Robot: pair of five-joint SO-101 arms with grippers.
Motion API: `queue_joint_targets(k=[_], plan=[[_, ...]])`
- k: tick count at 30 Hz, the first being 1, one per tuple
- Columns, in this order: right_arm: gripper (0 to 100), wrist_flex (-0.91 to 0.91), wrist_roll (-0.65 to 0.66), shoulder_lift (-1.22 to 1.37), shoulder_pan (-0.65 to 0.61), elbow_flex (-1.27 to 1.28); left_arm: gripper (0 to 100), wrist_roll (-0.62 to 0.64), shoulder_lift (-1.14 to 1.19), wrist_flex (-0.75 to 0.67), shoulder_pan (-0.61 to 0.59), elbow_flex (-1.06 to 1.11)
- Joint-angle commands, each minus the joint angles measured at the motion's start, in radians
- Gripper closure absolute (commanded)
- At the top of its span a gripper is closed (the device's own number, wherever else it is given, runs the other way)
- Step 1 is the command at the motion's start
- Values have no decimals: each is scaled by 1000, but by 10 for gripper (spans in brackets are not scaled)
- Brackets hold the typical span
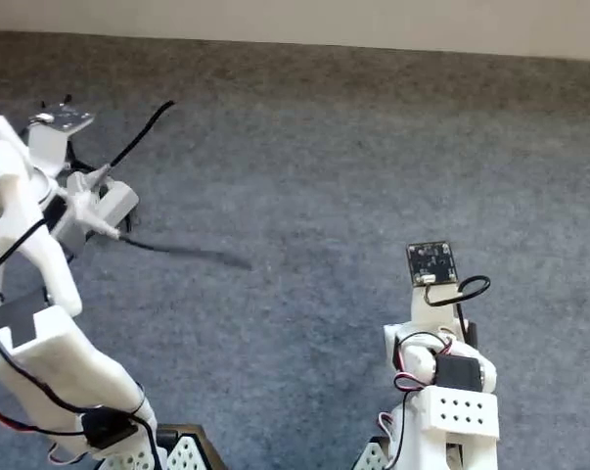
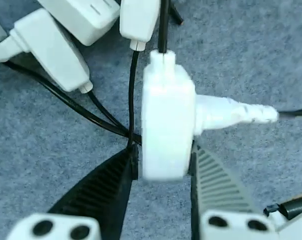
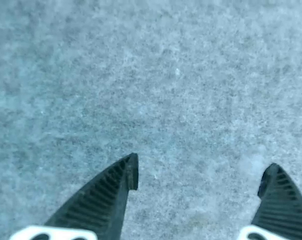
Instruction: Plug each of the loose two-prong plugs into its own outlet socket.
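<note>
High view: the left arm (image 1: 40, 245) holds a white plug (image 1: 104, 201) at the grey carpet's (image 1: 324, 147) left side, likely to carry it to a socket | Left wrist view: the left gripper (image 2: 163, 160) has that plug between its opening fingers, near other plugs (image 2: 50, 47) and black cords (image 2: 75, 102) | Right wrist view: the right gripper (image 3: 201, 170) is spread wide, holding nothing.

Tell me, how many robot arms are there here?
2. The left arm is at the table's left edge, holding a white block; the right arm is at lower right, fingers open.
</note>
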Motion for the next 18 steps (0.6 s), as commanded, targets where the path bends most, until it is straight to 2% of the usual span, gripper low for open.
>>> queue_joint_targets(k=[1,5,8,13,15,18], plan=[[635,-16,9,-15,-8,-4,668,12,-21,17,-27,-50],[635,-16,9,-15,-8,-4,667,180,-21,17,-21,-154],[635,-16,5,-21,-5,-4,667,255,-31,18,-16,-251],[662,-10,3,-21,-7,-15,667,402,-170,0,31,-380],[749,-8,3,-21,-8,-24,667,436,-260,-12,82,-397],[965,15,3,-21,-1,-64,697,456,-415,-11,185,-366]])
